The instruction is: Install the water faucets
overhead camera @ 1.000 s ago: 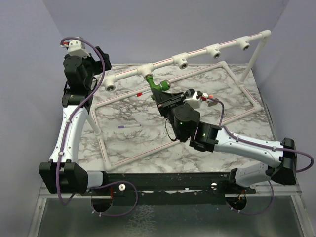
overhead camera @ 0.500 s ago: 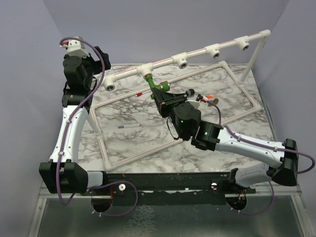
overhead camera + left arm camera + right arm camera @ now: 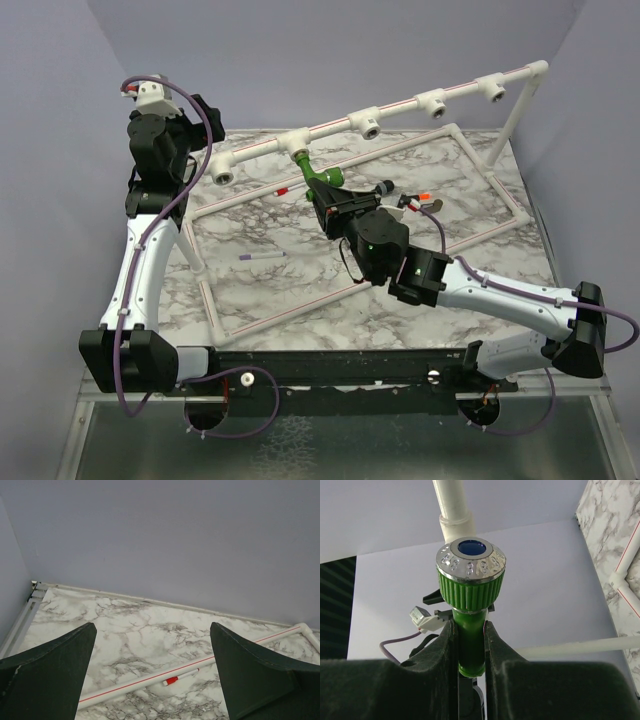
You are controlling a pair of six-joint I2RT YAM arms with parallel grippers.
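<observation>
Item: green faucet [image 3: 470,587], pinched between the fingers of my right gripper [image 3: 470,632], far end at a white T-socket [image 3: 297,143] on the pipe frame [image 3: 400,104].
Item: my left gripper [image 3: 152,630], fingers spread, holding nothing, above the marble table [image 3: 140,647].

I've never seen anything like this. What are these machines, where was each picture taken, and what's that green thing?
A left robot arm and a right one are bolted at a marble-patterned table's near edge. The wide picture looks down from above; the other two come from wrist cameras. A white plastic pipe frame with sockets stands on the table; a purple pen and a red-capped white pen lie there. The right gripper is shut on a bright green plastic faucet with a silver cap, held at one socket. The left gripper is open and empty.
</observation>
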